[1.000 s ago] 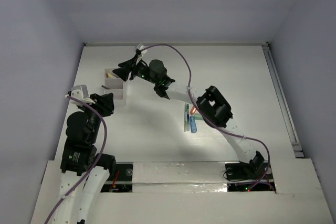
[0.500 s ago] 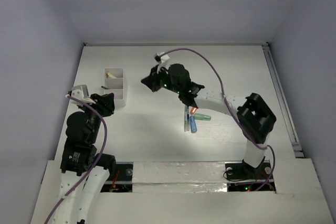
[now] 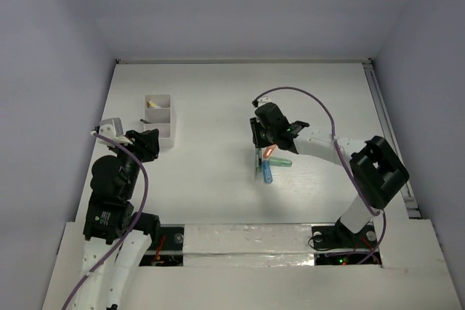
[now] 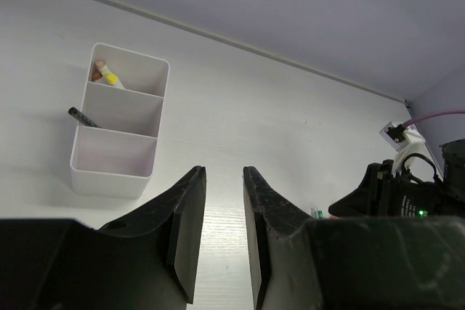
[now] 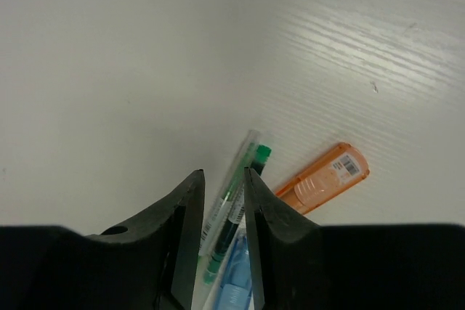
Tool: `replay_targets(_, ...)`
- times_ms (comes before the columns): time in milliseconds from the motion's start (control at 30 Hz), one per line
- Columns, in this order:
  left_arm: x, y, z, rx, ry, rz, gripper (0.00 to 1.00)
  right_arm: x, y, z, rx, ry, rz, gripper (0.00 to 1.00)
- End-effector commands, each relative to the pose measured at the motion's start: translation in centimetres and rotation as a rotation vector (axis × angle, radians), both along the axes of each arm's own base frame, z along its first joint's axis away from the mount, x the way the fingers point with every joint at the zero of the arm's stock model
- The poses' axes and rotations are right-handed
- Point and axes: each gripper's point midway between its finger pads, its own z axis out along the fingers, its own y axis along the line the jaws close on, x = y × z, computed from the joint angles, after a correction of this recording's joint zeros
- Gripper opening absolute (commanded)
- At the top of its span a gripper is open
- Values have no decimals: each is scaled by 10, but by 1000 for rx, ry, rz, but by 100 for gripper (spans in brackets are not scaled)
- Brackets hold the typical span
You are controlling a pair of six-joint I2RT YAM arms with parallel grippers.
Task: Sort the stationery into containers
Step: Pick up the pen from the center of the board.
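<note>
At far left the left end effector hangs empty, fingers a narrow slit apart, just short of the white organizer holding a dark pen. Mid-bench, the right end effector, equally narrow and empty, hovers over green pens and an orange marker.

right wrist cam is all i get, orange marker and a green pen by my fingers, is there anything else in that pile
Observer: Yes, the top view shows a blue marker and a mint-green one beside the orange marker.
Operator: where's the organizer
Observer: Far left of the table, near the left gripper; the organizer has three compartments.
Operator: anything in it
Observer: A yellow-ended stick in the far compartment, a dark pen in the middle; the near one looks empty.
</note>
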Motion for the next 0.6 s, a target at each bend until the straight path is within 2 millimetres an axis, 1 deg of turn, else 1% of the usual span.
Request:
replay_targets(0,0,-2,12,-2,-52,-12,24,8,-15,0,-42,16,-52,31)
replay_targets(67,1,-2,10,0,-45,-12,24,6,-9,-8,-40,45,-31,25)
replay_targets(100,1,-2,10,0,-46,-9,24,7,-5,-6,-31,47,-19,24)
replay_targets(167,0,-1,11,-2,-49,-6,24,7,-3,-12,-35,63,-11,22)
replay_targets(333,1,-1,11,-2,-46,-4,24,10,2,-14,-30,68,0,21)
replay_targets(367,0,0,11,-2,-49,-3,24,10,2,-16,-36,74,1,21)
replay_targets(400,0,0,11,-2,-49,-1,24,9,1,-22,-47,88,0,21)
replay_targets(567,-1,-1,11,-1,-51,-7,24,8,3,-33,-52,113,0,22)
